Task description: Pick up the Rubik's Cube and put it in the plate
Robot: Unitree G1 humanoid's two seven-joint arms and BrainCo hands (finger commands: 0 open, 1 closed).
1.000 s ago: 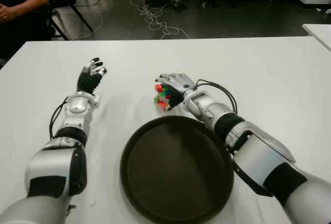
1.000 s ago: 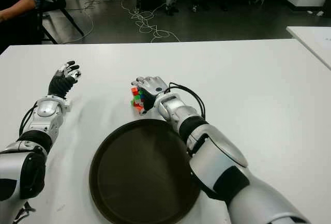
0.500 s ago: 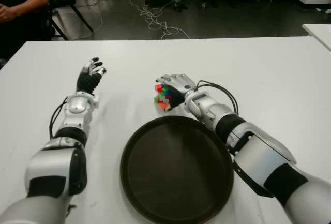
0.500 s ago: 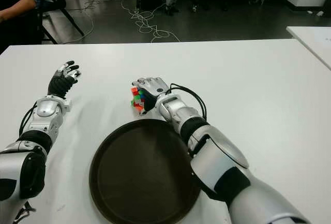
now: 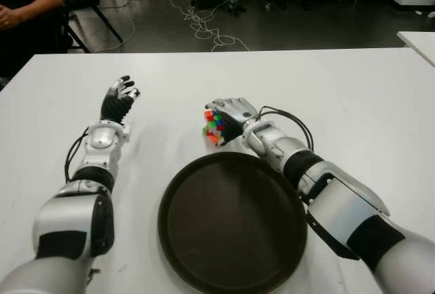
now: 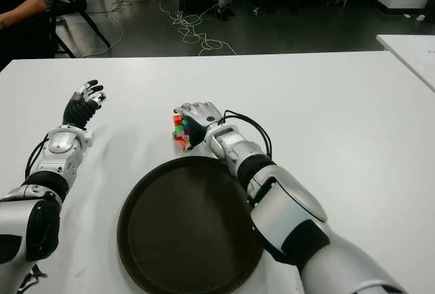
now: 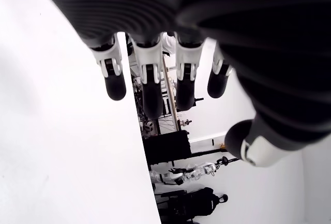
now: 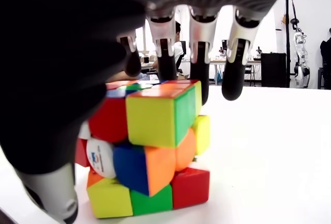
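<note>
**Rubik's Cube at right robot hand, beyond plate rim**

- Rubik's Cube [image 5: 214, 125]: scrambled, its layers twisted out of line. Sits on the white desk [image 5: 353, 97], just past the far rim of the plate and outside it. In the right wrist view the cube [image 8: 147, 144] stands on the desk surface with the fingers [image 8: 199, 74] arched over its top and the thumb low beside it; whether the fingertips press on the cube cannot be told.
- Right robot hand [image 5: 231, 114]: over and beside the cube, fingers curved loosely around it, not clamped.
- Plate [image 5: 231, 270]: round, dark, shallow with a raised rim; nearer the robot than the cube, with the right forearm crossing its right edge.
- Left robot hand [image 5: 119, 97]: well to the left of the cube, over bare desk, fingers extended and relaxed, holding nothing; the left wrist view shows them [image 7: 150, 87] straight.
- Person [image 5: 27, 9]: seated on a chair beyond the desk's far left corner, partly in view.
- Cables [image 5: 204, 29]: loose on the floor behind the desk.
</note>
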